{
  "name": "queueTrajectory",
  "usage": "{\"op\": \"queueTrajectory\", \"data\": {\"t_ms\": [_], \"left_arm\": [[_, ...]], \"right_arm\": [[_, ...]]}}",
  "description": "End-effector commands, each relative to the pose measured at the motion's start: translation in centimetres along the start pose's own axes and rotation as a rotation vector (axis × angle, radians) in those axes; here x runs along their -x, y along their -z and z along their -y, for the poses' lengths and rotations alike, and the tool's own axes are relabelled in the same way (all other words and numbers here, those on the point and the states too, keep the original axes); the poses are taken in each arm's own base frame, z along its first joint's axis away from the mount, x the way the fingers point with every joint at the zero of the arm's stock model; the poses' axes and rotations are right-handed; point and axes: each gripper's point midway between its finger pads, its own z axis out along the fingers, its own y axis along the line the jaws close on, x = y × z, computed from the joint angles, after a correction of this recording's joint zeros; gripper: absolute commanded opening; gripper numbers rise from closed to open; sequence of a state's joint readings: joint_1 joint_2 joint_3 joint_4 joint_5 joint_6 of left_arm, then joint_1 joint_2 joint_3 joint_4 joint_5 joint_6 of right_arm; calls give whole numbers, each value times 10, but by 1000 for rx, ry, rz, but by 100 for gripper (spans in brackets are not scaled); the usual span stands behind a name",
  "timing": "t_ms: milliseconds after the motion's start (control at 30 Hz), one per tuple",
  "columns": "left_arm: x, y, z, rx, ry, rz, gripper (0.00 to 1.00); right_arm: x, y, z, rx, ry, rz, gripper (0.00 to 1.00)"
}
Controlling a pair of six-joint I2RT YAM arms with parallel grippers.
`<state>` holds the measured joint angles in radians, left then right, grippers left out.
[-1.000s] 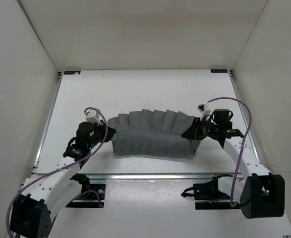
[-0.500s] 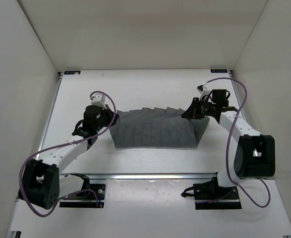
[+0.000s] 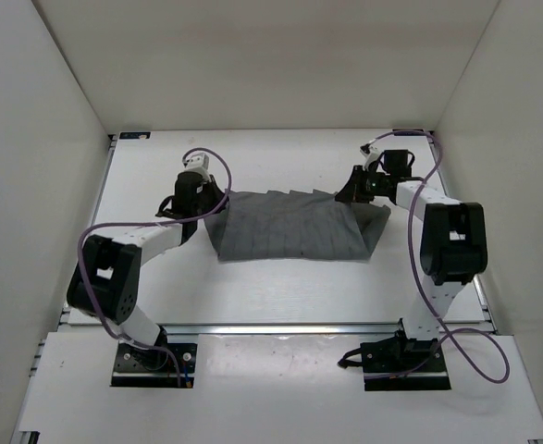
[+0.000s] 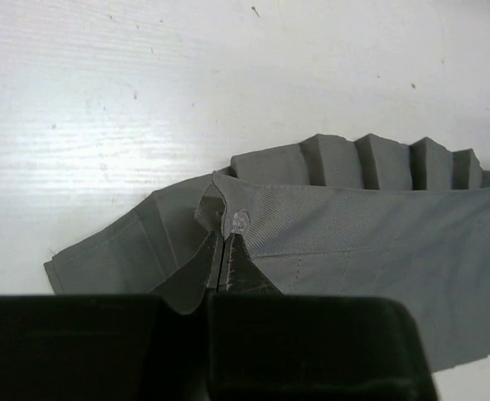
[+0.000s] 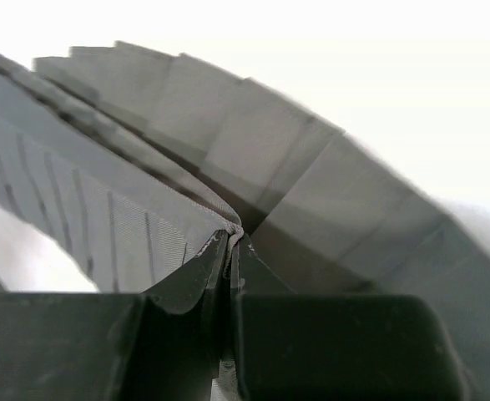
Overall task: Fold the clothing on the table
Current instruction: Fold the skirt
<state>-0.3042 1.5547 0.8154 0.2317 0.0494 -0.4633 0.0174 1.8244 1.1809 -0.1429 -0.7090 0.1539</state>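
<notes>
Clenched jaws hold fabric: the left gripper (image 4: 226,242) pinches one far corner of the skirt (image 3: 294,229), the right gripper (image 5: 232,242) the other. The skirt lies doubled over at the middle of the table (image 3: 252,162). To fold well, I judge both corners should be lowered level and taut, square to the table's far edge

Plain white walls (image 3: 252,65) on three sides, soft even light

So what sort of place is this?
Probably a robot test booth, not a shop: a white table boxed in by white walls, two arms bolted at its near edge, left gripper and right gripper each pinching a grey skirt.
</notes>
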Motion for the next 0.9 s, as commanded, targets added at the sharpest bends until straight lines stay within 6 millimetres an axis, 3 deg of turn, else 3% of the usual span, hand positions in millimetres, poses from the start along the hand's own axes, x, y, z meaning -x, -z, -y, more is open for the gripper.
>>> {"op": "queueTrajectory", "data": {"t_ms": [0, 33, 67, 133, 200, 233, 267, 300, 367, 400, 500, 533, 567, 600, 667, 800, 833, 867], "left_arm": [[31, -15, -4, 24, -10, 80, 0], [34, -20, -6, 29, -7, 84, 0], [35, -25, -7, 27, 6, 84, 15], [37, -34, -13, 32, 18, 83, 36], [41, -39, -17, 33, 38, 97, 38], [44, -40, -17, 14, 50, 110, 43], [53, -39, -14, -11, 50, 140, 53], [58, -37, -16, -15, 58, 156, 56], [69, -32, -17, -10, 48, 181, 57], [75, -27, -16, -9, 33, 199, 57], [87, -12, 9, -62, -5, 218, 58], [79, -7, 18, -87, -14, 184, 57], [74, -5, 25, -101, -19, 169, 57], [66, 0, 31, -112, -21, 150, 56], [44, 9, 46, -144, -26, 110, 55], [5, 22, 37, -122, 9, 30, 53], [-6, 23, 30, -109, 26, 12, 52], [-16, 25, 22, -98, 40, -8, 52]], "right_arm": [[30, -14, 20, -73, 63, 59, 0], [33, -20, 26, -93, 50, 50, 0], [44, -23, 28, -126, 65, 65, 0], [42, -35, 43, -190, 56, 44, 0], [45, -42, 47, -219, 64, 33, 2], [50, -46, 51, -254, 73, 36, 7], [59, -46, 54, -273, 74, 48, 23], [52, -49, 59, -311, 55, 19, 27], [67, -51, 59, -340, 79, 29, 30], [69, -47, 62, -376, 83, 21, 37], [83, -31, 59, -476, 104, 49, 49], [84, -18, 60, -512, 81, 53, 58], [87, -7, 57, -547, 72, 73, 62], [75, -1, 64, -559, 27, 54, 69], [73, 25, 52, -530, -9, 87, 76], [31, 57, 55, -525, -131, 73, 75], [31, 64, 46, -507, -125, 90, 75], [25, 79, 54, -528, -149, 100, 75]]}}
